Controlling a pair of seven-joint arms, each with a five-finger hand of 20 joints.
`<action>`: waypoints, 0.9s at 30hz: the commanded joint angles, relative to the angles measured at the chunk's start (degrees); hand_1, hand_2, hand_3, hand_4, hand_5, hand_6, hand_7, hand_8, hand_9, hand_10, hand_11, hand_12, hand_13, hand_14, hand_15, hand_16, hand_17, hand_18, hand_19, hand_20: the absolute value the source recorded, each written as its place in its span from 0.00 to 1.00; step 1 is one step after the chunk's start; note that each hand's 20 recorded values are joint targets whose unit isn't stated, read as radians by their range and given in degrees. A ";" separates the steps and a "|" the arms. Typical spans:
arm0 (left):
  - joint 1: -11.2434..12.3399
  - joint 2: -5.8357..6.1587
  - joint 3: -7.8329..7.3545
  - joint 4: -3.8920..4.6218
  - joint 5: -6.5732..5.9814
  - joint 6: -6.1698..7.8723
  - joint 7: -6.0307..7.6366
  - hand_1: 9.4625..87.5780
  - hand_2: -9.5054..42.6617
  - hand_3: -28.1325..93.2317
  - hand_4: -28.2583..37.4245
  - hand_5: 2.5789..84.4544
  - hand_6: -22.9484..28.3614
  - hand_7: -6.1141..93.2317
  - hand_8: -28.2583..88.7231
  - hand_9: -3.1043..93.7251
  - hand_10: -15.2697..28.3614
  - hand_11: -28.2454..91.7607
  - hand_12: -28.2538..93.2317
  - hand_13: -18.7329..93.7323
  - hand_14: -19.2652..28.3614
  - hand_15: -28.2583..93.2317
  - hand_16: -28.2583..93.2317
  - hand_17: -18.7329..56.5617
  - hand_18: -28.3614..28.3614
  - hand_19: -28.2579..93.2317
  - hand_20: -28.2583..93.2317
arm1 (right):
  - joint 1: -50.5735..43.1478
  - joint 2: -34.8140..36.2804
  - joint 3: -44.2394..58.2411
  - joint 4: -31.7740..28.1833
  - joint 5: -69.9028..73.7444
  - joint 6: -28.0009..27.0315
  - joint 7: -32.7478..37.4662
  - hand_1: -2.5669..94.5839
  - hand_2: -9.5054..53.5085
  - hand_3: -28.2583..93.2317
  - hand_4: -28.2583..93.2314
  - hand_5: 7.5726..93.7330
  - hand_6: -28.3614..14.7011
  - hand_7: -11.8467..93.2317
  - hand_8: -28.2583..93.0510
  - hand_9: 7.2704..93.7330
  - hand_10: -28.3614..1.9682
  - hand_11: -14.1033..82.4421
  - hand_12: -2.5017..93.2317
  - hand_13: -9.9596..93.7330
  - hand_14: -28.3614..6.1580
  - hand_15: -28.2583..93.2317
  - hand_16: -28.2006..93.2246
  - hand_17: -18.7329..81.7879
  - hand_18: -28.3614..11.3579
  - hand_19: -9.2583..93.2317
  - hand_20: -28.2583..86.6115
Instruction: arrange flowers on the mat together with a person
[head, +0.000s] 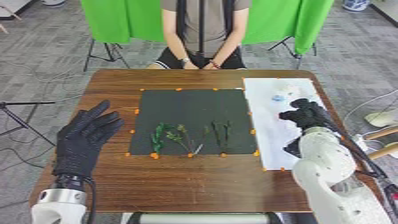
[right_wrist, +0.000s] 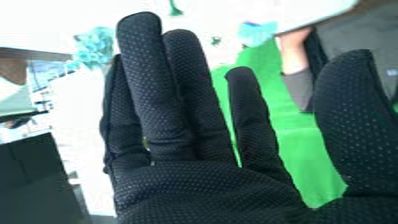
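"What's furthest left?"

"The robot's left hand, along the left edge of the wooden table. Its fingers are loosely straight, the thumb apart, nothing in them."

"And the dark mat?"

"Orange tape round its edges, and the greenery is down by the edge nearest the robot. By that edge's left corner lies a leafy green sprig, then a branching sprig, angled towards the edge. There's a small pale thing at the foot of it; couldn't tell you what."

"Those dark ones, further right?"

"A couple of slim stems, side by side, pointing away from the robot, short of the right corner."

"Then the white sheet."

"It runs beside the mat's right edge. There are pale blue flowers towards its far edge."

"What's the right hand up to?"

"It's over the sheet's right edge, near the flowers. From its wrist, the fingers look long and straight, the thumb well apart; I see nothing gripped."
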 joint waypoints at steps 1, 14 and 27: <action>-0.05 -0.57 -0.24 0.13 0.24 -0.96 -1.30 0.17 0.43 0.84 0.00 0.49 0.71 0.17 0.17 0.45 0.93 0.50 0.32 0.44 1.00 0.70 0.11 0.21 0.99 0.86 0.02 | 2.53 -0.19 -2.68 5.09 1.59 1.91 1.18 0.31 0.13 0.88 0.00 0.41 0.68 0.22 0.13 0.68 0.34 0.38 0.16 0.72 0.38 0.69 0.29 0.36 0.15 0.75 0.36; -0.82 -0.96 -0.36 0.35 0.35 -1.59 -1.96 0.17 0.43 0.84 0.00 0.49 0.71 0.17 0.17 0.46 0.93 0.50 0.31 0.44 1.00 0.70 0.12 0.21 0.99 0.86 0.02 | 4.73 -0.12 -10.16 8.27 -4.42 -2.38 -2.17 0.36 0.07 0.89 0.00 0.46 0.71 0.24 0.12 0.70 0.43 0.38 0.16 0.74 0.44 0.67 0.29 0.36 0.19 0.76 0.33; -0.38 -1.04 -0.77 0.23 0.33 -1.63 -1.90 0.17 0.43 0.84 0.00 0.49 0.71 0.17 0.17 0.46 0.93 0.50 0.32 0.44 1.00 0.70 0.12 0.21 0.99 0.87 0.02 | 3.46 0.89 -14.22 9.41 -13.44 -5.49 -6.73 0.60 0.00 0.81 0.00 0.88 0.71 0.27 0.22 0.98 0.69 0.26 0.33 0.85 0.69 0.59 0.42 0.43 0.33 0.81 0.29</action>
